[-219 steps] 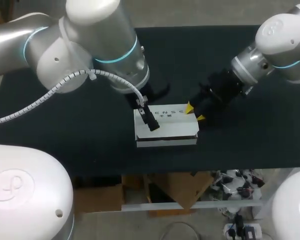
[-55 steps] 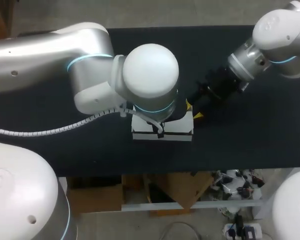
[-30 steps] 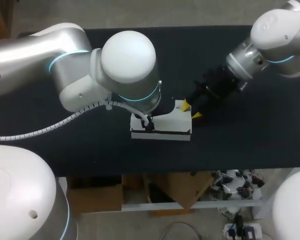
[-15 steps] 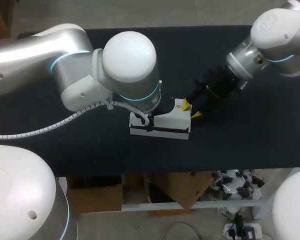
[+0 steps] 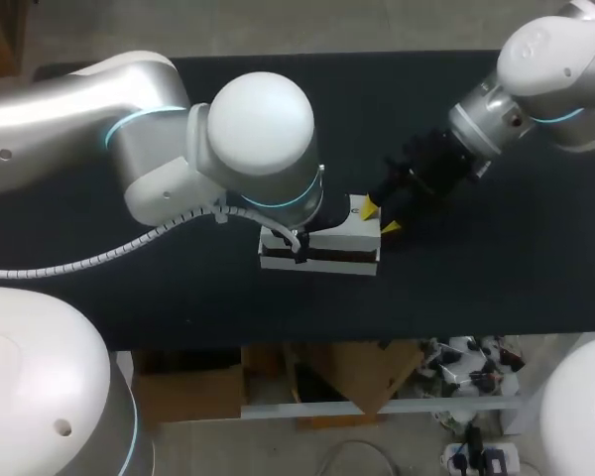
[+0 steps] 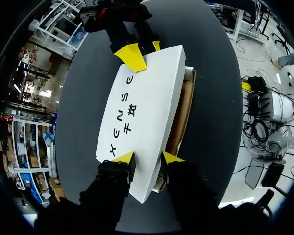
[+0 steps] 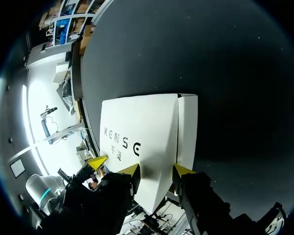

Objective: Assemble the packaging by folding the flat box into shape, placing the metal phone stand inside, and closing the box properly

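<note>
While closing up — box (image 5: 352, 236): lying midway on the table (image 5: 476, 288), long axis running arm to arm, one short end facing each gripper.
lid (image 6: 147, 98): white w/ dark lettering on top, sitting nearly flat on the base but not seating fully. brown card (image 6: 180, 117) showing in a slit along one long side, the side facing the robot in the head view.
left gripper (image 6: 147, 159): sitting at the box's left end, fingers standing apart, straddling the lid's corner. One tip lying over the white top, the other over the slit; not looking like a two-sided pinch.
right gripper (image 7: 157, 170): sitting at the opp. end, fingers apart likewise, w/ the lid's end poking between them. One tip resting on the top, the other at the end edge.
nearer arm: neither — each sitting right at its own end.
phone stand: not showing; prob. inside, judging by the lowered lid.
next move, at a guess: calling for a push down & inward along the open long side, w/ the other end being steadied to avoid sliding.
stage: looking like the last step, w/ only the final tuck remaining.
</note>
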`<state>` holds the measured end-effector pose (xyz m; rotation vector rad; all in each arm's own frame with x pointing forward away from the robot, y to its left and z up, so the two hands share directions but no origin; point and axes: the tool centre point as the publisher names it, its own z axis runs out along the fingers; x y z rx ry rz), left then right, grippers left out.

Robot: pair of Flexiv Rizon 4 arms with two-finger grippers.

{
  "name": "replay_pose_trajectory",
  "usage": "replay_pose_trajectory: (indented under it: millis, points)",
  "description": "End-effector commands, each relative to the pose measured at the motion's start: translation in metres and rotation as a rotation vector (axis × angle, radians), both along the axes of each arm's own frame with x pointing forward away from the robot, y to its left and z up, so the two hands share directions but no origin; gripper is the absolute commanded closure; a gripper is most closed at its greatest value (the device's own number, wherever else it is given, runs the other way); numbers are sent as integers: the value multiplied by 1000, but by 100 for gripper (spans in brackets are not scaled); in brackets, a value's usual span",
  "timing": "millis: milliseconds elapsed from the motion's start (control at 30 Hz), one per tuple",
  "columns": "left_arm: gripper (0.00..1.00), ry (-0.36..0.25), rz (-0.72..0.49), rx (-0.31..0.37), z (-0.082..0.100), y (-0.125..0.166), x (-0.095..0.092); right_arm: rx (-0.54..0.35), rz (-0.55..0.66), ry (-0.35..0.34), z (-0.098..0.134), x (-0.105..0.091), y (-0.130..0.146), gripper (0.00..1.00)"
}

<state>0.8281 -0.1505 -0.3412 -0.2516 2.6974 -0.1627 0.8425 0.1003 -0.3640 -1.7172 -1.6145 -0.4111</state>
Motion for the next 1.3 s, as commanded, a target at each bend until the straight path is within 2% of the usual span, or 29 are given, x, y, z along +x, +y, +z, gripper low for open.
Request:
replay_pose_trajectory:
  millis: [33, 400, 667, 800, 967, 1067, 1300]
  points:
    - [66, -19, 1, 1, -2, -4, -6, 2, 4, 4, 1, 1, -1, 55]
    - [66, -40, -6, 1, -1, -8, -15, 2, 6, 11, -3, 1, -1, 55]
    - [63, -44, -8, -1, 1, -9, -14, 3, 7, 8, -3, 1, -2, 55]
    - [53, -44, -15, 2, 5, -7, -12, 3, 5, 5, -1, 0, -2, 55]
    - [17, -40, -4, 4, 7, -5, -9, 4, 4, 3, 0, -1, -3, 55]
    - [9, -33, 11, 3, 7, -4, -4, 4, 6, 1, 0, 0, -2, 55]
    - [9, -19, 21, -8, 8, -2, 6, 3, 8, -2, 2, 0, -1, 55]
